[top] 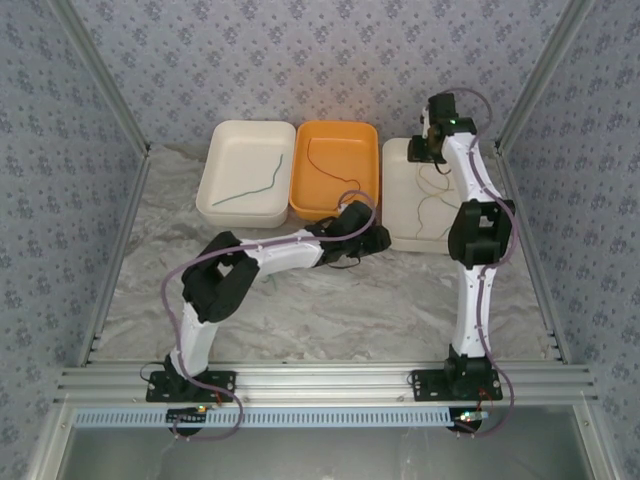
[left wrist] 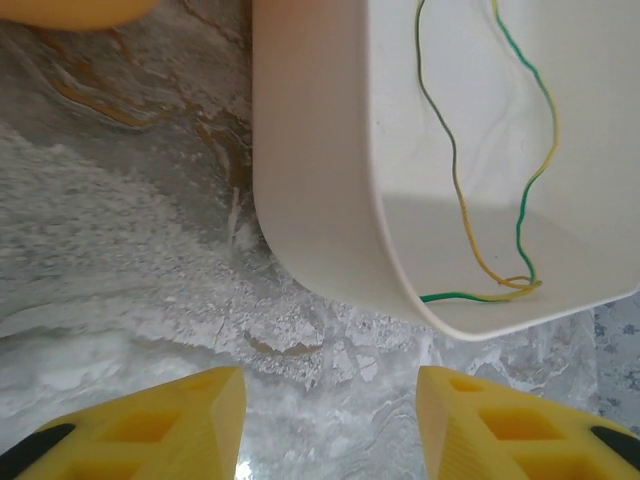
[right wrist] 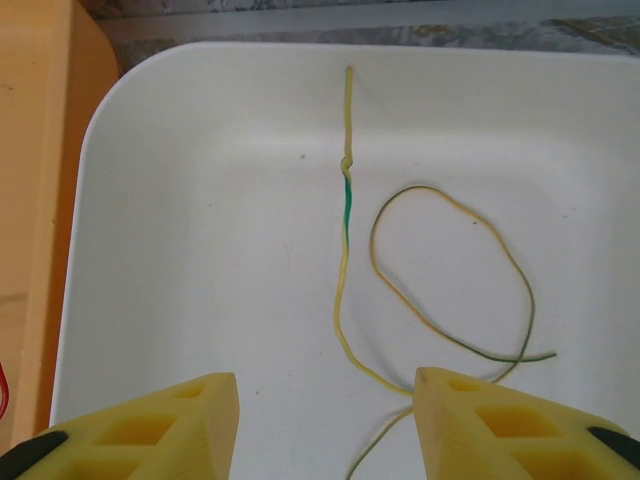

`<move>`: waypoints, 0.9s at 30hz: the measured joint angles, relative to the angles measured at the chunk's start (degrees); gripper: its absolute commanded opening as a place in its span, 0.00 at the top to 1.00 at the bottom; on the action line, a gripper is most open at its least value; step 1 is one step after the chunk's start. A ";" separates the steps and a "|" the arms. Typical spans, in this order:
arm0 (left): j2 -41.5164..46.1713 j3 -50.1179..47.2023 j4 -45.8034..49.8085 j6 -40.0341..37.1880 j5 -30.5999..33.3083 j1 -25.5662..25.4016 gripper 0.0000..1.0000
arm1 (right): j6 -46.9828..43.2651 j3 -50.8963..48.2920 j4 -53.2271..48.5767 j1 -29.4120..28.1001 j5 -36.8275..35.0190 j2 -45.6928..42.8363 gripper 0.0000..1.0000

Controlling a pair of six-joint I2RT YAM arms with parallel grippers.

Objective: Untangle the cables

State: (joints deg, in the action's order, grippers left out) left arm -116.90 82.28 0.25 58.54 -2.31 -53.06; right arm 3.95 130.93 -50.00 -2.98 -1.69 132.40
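Pincers: left pincer (left wrist: 330,425) open, nothing between its jaws, low over the surface (top: 350,310) just outside the near-left corner of the right white tray (top: 400,200). Right pincer (right wrist: 325,425) also open and empty, hanging over the far part of that same tray.

Trays: three in a row along the far edge of the surface. Left white tray (top: 205,180) holds the dark green cable (top: 262,185) alone. Orange tray (top: 335,125) holds the dark red cable (top: 310,158) alone.

Remaining tangle: strands of yellow-and-green wire (left wrist: 519,220) lie together on the right tray's floor. They cross in a twist (left wrist: 512,285) at the near-left corner, with a small knot (right wrist: 347,163) toward the far edge.

Handling, judged: very light, limp, thin wire. It will trail and snag rather than lift clean, and is hard to pinch off a flat floor. Best hold looks like the straight run just beside the knot, or a free end.

Obstacles: the tray wall stands between the left pincer and the twist. Both arms crowd one tray.
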 measured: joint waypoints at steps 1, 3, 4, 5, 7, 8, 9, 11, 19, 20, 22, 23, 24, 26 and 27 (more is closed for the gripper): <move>1.42 -0.96 -0.07 0.00 0.42 0.20 0.50 | 0.39 -2.27 0.92 0.00 -0.50 -1.55 0.50; 5.18 -3.80 -0.09 0.04 1.40 0.85 0.50 | 1.31 -8.39 2.95 0.00 -1.16 -5.68 0.50; 7.63 -5.60 -0.04 0.22 1.95 1.31 0.50 | 1.90 -11.93 4.07 0.00 -1.51 -8.28 0.50; 10.14 -7.32 0.17 0.28 2.32 1.88 0.50 | 2.56 -15.37 5.51 0.00 -1.84 -10.82 0.50; 15.80 -10.78 1.36 0.52 3.23 3.72 0.50 | 3.96 -22.95 8.61 -0.24 -2.45 -17.40 0.50; 18.21 -12.13 2.03 0.63 3.41 4.76 0.50 | 4.61 -26.86 10.78 -0.46 -2.75 -20.94 0.50; 21.20 -13.73 3.06 0.68 3.78 6.27 0.50 | 5.42 -30.88 12.79 -0.83 -3.08 -24.76 0.50; 26.60 -16.52 5.77 0.68 4.63 9.42 0.50 | 7.19 -38.97 16.74 -2.56 -3.54 -33.03 0.51; 49.09 -31.80 21.42 -0.42 7.72 25.22 0.51 | 17.25 -64.98 32.68 -30.08 -3.52 -51.89 0.52; 51.36 -34.14 23.04 -0.94 7.63 27.71 0.51 | 18.60 -66.12 33.75 -34.38 -3.32 -50.36 0.53; 54.62 -38.38 25.66 -2.14 6.58 33.05 0.51 | 20.85 -66.23 35.45 -42.71 -3.30 -44.94 0.54; 55.60 -40.50 26.49 -2.67 5.66 36.06 0.52 | 21.62 -65.55 36.24 -46.62 -3.39 -41.38 0.55; 56.15 -42.10 27.08 -3.13 4.83 38.29 0.52 | 22.01 -64.41 36.37 -49.53 -3.39 -38.21 0.57; 56.83 -45.44 28.28 -4.07 2.86 42.27 0.52 | 22.40 -60.19 36.22 -55.15 -3.48 -30.60 0.58; 57.02 -46.49 28.72 -4.33 2.14 43.15 0.52 | 22.25 -58.14 36.04 -56.98 -3.48 -27.58 0.58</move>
State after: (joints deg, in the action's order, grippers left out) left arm -59.88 35.79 28.97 54.22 -0.16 -9.91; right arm 26.20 72.79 -13.96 -59.96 -5.17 104.81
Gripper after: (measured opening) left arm 0.478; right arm 0.424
